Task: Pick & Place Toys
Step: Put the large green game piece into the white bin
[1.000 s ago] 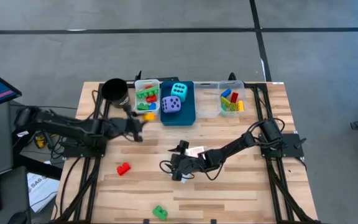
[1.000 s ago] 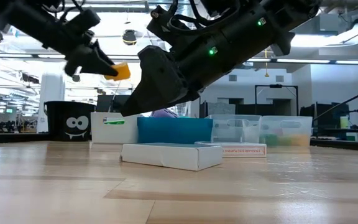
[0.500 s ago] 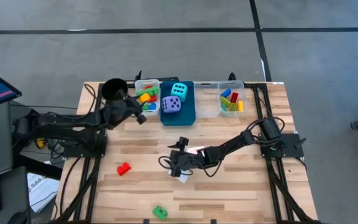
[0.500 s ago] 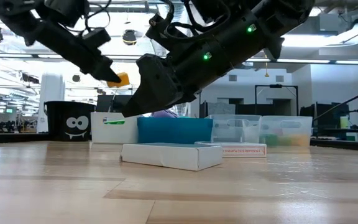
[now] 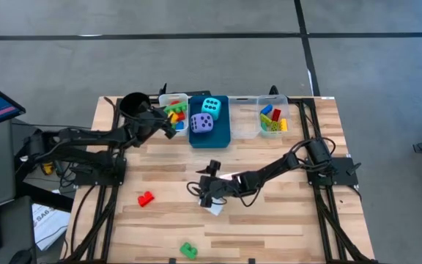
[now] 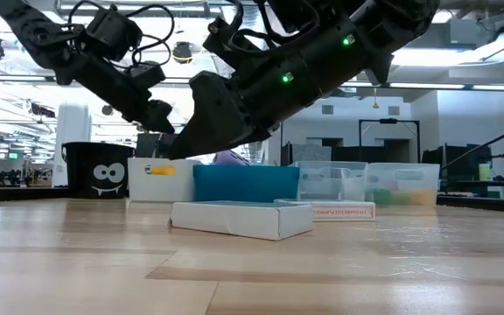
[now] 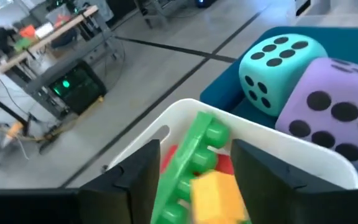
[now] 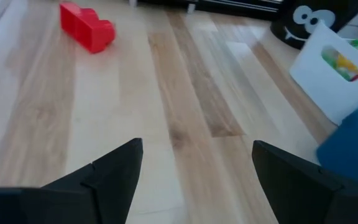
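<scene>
The left hand (image 7: 194, 186) has reached the white bin (image 5: 173, 99), fingers parted, yellow brick (image 7: 219, 198) released.

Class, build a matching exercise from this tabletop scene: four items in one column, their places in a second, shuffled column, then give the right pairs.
Items
1. purple die
2. red brick
3. green brick
4. black cup

Places
A. near the table's front edge
B. in the blue bin
C. back left of the table, beside the white bin
D. on bare wood, left of the right gripper

Pairs: 1-B, 2-D, 3-A, 4-C
</scene>
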Tool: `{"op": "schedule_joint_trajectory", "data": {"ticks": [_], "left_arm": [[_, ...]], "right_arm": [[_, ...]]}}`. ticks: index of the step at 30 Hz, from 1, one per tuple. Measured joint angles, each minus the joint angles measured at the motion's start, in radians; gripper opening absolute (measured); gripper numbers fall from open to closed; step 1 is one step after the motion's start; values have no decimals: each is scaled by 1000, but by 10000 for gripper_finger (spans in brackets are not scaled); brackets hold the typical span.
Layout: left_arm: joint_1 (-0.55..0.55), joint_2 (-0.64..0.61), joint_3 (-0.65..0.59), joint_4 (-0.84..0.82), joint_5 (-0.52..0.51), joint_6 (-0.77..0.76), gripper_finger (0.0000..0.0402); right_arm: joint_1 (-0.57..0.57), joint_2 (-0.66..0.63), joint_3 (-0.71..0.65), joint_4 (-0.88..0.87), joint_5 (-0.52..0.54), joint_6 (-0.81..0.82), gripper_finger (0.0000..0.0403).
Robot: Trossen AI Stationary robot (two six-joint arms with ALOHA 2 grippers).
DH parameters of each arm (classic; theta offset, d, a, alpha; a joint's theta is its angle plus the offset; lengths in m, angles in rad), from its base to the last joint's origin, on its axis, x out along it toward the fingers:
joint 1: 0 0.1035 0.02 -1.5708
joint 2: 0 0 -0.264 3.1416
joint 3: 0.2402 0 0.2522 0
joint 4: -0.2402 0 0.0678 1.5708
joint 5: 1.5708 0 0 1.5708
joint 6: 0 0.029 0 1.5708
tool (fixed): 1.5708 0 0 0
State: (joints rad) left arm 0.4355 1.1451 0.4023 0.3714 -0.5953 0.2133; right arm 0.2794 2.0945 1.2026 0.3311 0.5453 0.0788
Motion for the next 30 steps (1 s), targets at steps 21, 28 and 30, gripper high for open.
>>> {"op": "schedule_joint_trajectory", "data": {"ticks": [21,28,30], "left_arm": [[-166,13,0,6,940,-350,223],[-448,13,0,13,1011,-427,228],[-538,13,0,20,986,-428,227]], "right_arm": [[19,0,0,-80,-7,25,299],[21,0,0,-126,-6,95,299],[21,0,0,-126,-4,95,299]]}}
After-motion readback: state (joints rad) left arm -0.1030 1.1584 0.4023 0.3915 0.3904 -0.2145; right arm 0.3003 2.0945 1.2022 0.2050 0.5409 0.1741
